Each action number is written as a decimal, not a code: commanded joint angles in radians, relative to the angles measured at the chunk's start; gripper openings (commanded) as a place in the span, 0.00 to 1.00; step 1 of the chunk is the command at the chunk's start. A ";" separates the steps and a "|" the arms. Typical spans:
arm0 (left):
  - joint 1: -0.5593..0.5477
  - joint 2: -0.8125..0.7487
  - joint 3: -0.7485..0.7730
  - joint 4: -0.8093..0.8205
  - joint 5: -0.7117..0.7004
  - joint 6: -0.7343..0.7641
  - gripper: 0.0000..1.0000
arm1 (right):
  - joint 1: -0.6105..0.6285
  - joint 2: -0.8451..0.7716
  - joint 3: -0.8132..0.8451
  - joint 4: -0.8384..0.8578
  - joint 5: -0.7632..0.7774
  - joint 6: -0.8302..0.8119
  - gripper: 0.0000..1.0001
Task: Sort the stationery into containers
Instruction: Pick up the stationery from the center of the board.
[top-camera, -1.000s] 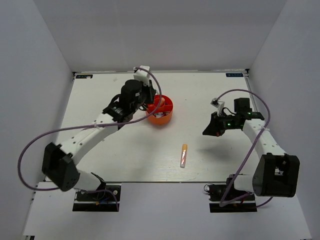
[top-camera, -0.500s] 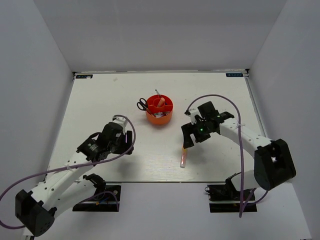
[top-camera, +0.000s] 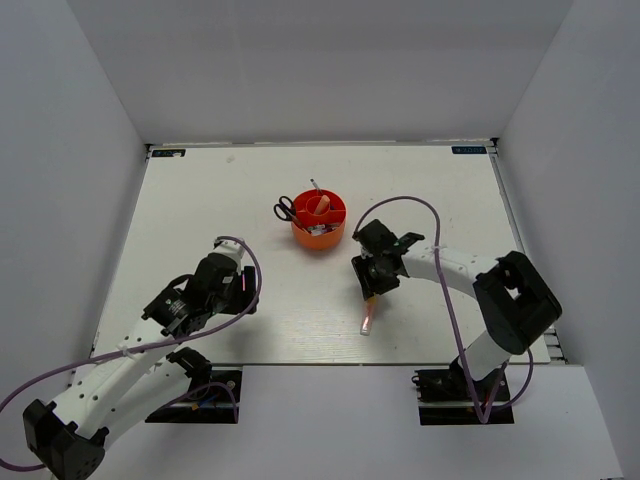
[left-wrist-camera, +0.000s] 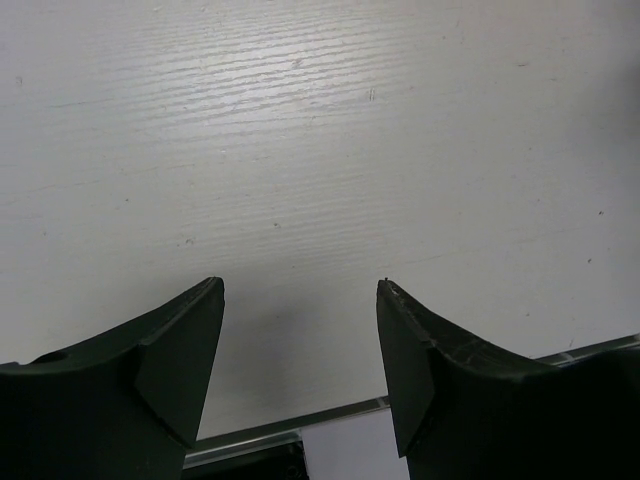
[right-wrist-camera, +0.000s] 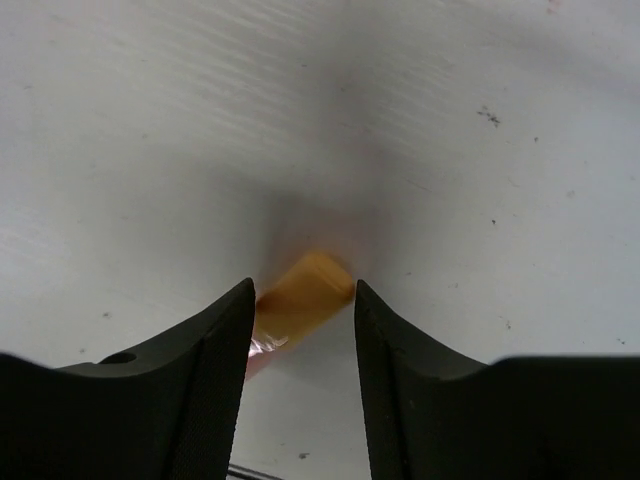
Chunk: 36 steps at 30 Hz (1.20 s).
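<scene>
One orange-and-white marker (top-camera: 366, 320) lies on the table right of centre, near the front edge. My right gripper (top-camera: 372, 288) is down over its orange end, open, one finger on each side. In the right wrist view the orange end (right-wrist-camera: 305, 288) fills most of the gap of my right gripper (right-wrist-camera: 302, 283), and the marker still rests on the table. The orange-red organiser (top-camera: 301, 233) stands at mid-table and holds the black-handled scissors (top-camera: 285, 209), another marker (top-camera: 322, 206) and a pen (top-camera: 314, 186). My left gripper (top-camera: 240, 292) (left-wrist-camera: 300, 285) hovers open and empty near the front left.
White walls close off the table at the back and on both sides. The table's front edge (left-wrist-camera: 300, 420) shows just under my left fingers. Purple cables loop off both arms.
My left arm pulled back from the organiser to the front left, leaving the scissors in it. My right gripper swung left, came down over the marker's orange end, and its jaws have narrowed round it.
</scene>
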<state>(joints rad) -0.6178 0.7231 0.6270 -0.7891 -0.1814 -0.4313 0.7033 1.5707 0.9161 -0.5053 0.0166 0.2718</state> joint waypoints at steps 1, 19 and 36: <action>0.004 -0.014 -0.010 -0.001 -0.026 0.002 0.73 | 0.034 0.028 0.036 -0.015 0.184 0.079 0.47; 0.004 -0.040 -0.018 -0.001 -0.030 0.005 0.73 | 0.062 0.058 0.047 -0.124 0.108 0.124 0.48; 0.004 -0.048 -0.021 -0.009 -0.052 0.006 0.73 | 0.056 0.161 0.061 -0.075 0.013 0.167 0.21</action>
<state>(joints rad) -0.6170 0.6884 0.6140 -0.7940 -0.2142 -0.4305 0.7586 1.6829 0.9890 -0.6205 0.0341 0.4309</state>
